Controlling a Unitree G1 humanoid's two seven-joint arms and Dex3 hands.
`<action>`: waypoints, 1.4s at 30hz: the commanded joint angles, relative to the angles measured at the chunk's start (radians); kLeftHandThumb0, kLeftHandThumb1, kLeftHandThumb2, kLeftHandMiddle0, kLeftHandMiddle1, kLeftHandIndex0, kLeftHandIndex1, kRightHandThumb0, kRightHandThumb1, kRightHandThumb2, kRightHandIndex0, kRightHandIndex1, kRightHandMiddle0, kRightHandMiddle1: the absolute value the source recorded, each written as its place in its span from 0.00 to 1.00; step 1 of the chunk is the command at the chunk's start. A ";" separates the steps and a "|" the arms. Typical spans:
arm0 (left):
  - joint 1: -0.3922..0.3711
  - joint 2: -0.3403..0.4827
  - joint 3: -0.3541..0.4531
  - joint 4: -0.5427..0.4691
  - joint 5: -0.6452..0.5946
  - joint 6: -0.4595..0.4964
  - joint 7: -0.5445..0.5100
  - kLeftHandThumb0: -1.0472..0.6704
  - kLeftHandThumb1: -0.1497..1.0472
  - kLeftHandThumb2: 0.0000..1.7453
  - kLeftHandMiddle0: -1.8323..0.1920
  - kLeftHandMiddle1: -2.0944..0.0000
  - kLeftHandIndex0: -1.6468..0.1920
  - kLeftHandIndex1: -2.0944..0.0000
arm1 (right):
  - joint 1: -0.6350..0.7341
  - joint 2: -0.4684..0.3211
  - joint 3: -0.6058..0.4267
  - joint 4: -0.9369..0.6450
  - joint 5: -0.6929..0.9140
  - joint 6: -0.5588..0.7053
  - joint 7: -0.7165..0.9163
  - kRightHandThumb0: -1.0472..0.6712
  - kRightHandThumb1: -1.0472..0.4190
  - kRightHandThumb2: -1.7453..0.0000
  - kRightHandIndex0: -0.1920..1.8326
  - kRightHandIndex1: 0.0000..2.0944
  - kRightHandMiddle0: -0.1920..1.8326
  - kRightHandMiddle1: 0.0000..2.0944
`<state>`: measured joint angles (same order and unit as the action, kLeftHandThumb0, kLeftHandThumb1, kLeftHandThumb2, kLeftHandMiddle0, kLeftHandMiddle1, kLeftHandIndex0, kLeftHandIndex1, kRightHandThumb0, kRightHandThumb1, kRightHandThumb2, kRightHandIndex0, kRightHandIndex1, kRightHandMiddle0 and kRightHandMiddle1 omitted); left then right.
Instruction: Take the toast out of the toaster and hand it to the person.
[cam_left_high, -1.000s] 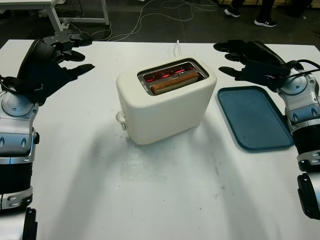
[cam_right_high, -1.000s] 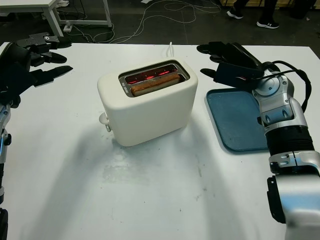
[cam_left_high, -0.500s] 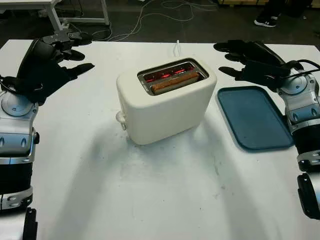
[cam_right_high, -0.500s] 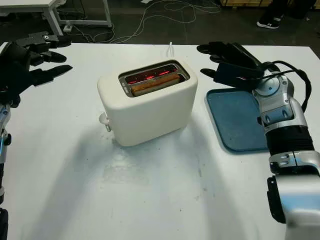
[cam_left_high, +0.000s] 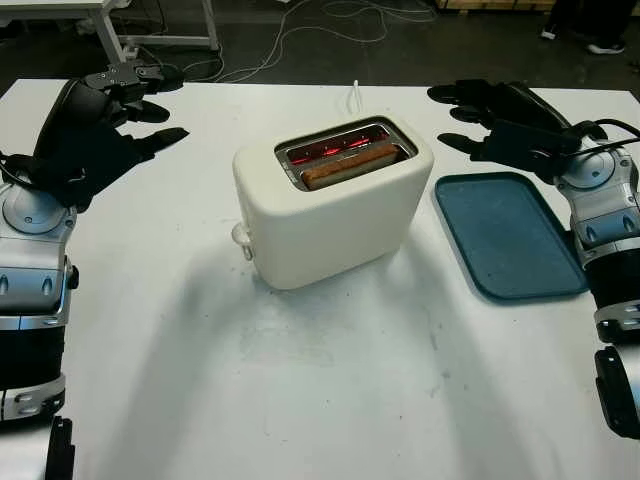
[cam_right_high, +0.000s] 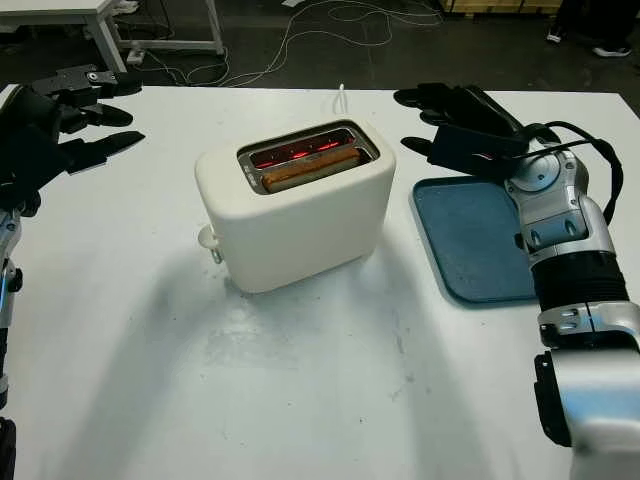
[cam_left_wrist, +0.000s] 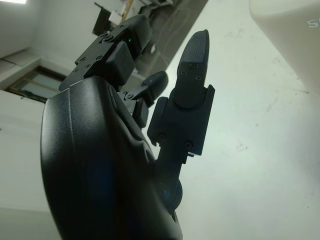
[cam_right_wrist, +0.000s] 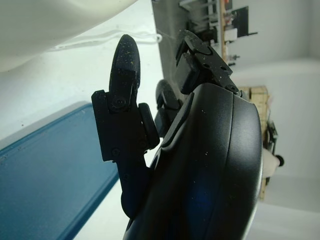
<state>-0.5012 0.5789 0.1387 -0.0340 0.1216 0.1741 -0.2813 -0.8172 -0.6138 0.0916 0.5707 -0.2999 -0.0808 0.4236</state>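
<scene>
White tabletop (cam_left_high: 330, 400) seen in L eye view w/ a cream, rounded two-slot plastic toaster (cam_left_high: 335, 205) set mid-table, turned at an angle. One browned slice of toast (cam_left_high: 350, 165) is seated in the nearer slot, top edge about level w/ the slot rim; red glow is seen in the far slot. Small round knob (cam_left_high: 241, 236) is noted on the toaster's left end. Thin white cord (cam_left_high: 354, 92) is run from behind the toaster toward the far table edge. Dark blue, rounded-rectangle plastic tray (cam_left_high: 508, 235) is laid flat to the right of the toaster, near but not touching it. Black three-finger left hand (cam_left_high: 100, 125) is held above the far-left part of the table, well apart from the toaster, open, nothing gripped. Black three-finger right hand (cam_left_high: 500, 120) is held over the tray's far end, open, nothing gripped, also clear of the toaster.

R eye view: same layout; dark floor w/ loose cables (cam_right_high: 330, 25) is seen beyond the table, plus a white table leg (cam_right_high: 110, 40) at far left and a person's shoe (cam_right_high: 605, 48) at top right.

L wrist view: left hand's black shell and fingers (cam_left_wrist: 192, 95) are shown uncurled over white table, toaster body corner at the frame edge.

R wrist view: right hand's fingers (cam_right_wrist: 122, 95) are shown uncurled above the blue tray, cream toaster wall and white cord beyond.
</scene>
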 joint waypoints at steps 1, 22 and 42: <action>0.010 -0.002 0.007 -0.006 -0.004 -0.003 0.007 0.36 0.89 0.06 0.71 0.63 0.59 0.88 | -0.001 0.002 0.003 -0.013 0.002 0.008 -0.003 0.38 0.09 0.76 0.29 0.00 0.27 0.00; 0.010 0.001 0.002 -0.014 0.004 0.010 0.011 0.37 0.89 0.06 0.71 0.63 0.59 0.89 | 0.002 0.000 0.006 -0.038 -0.001 0.030 0.002 0.40 0.09 0.76 0.29 0.00 0.27 0.00; 0.004 0.002 0.001 -0.002 -0.002 -0.004 0.008 0.37 0.89 0.05 0.71 0.63 0.58 0.89 | 0.000 0.004 0.005 -0.042 0.005 0.028 0.002 0.42 0.09 0.76 0.28 0.00 0.27 0.00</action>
<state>-0.5010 0.5790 0.1387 -0.0347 0.1201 0.1791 -0.2750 -0.8172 -0.6137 0.0936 0.5484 -0.3004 -0.0614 0.4243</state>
